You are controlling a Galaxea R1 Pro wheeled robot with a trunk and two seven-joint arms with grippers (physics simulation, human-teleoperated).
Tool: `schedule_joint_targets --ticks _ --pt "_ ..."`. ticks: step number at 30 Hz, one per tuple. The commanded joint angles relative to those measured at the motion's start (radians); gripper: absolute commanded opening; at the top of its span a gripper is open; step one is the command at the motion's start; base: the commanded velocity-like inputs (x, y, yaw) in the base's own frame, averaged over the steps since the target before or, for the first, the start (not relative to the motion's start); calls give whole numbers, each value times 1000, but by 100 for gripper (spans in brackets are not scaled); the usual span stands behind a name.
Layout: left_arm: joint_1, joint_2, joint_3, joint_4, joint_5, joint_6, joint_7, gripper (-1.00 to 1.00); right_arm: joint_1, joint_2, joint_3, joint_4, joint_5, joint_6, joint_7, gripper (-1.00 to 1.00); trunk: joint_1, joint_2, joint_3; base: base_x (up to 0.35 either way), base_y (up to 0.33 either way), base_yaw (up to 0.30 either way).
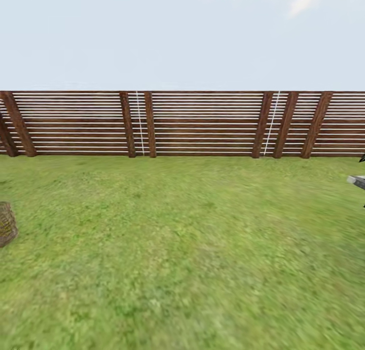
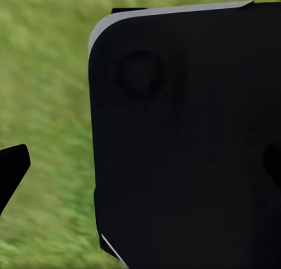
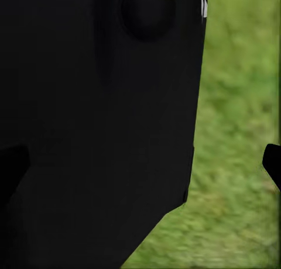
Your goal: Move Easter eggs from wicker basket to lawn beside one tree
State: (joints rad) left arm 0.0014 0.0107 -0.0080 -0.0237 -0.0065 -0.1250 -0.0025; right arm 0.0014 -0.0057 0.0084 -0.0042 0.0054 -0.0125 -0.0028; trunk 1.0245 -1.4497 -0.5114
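Here the wicker basket (image 1: 7, 224) sits cut off at the head view's left edge on the lawn (image 1: 192, 248), well short of the slatted fence (image 1: 203, 123). Beyond the basket, open grass runs to the fence. Whether either gripper's fingers are spread or holding anything cannot be told.

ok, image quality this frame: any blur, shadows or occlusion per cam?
Head view: fence fairly sharp, lawn smeared toward the bottom, flat light with no cast shadows, wicker basket cropped at the edge. Left wrist view: dark robot body blocks most of it, grass soft. Right wrist view: same, grass blurred beside the dark body.
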Motion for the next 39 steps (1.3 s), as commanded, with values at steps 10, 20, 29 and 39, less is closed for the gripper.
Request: schedule_joint_targets --ticks 10,20,29,39 --pt "0 0 -3 -1 -1 -4 1 100 0 5 2 0 1 -2 0 100 1 0 -15 315 0 152" --pt "0 0 -3 -2 -1 -6 1 100 0 9 2 0 1 -3 0 100 1 0 -27 326 0 204" --pt "0 0 -3 -2 -1 -23 1 100 0 15 3 0 2 -3 0 100 1 0 -37 327 0 228" --pt "0 0 -3 -1 -1 -32 1 100 0 19 3 -2 2 -3 0 100 1 0 -48 327 -14 230"
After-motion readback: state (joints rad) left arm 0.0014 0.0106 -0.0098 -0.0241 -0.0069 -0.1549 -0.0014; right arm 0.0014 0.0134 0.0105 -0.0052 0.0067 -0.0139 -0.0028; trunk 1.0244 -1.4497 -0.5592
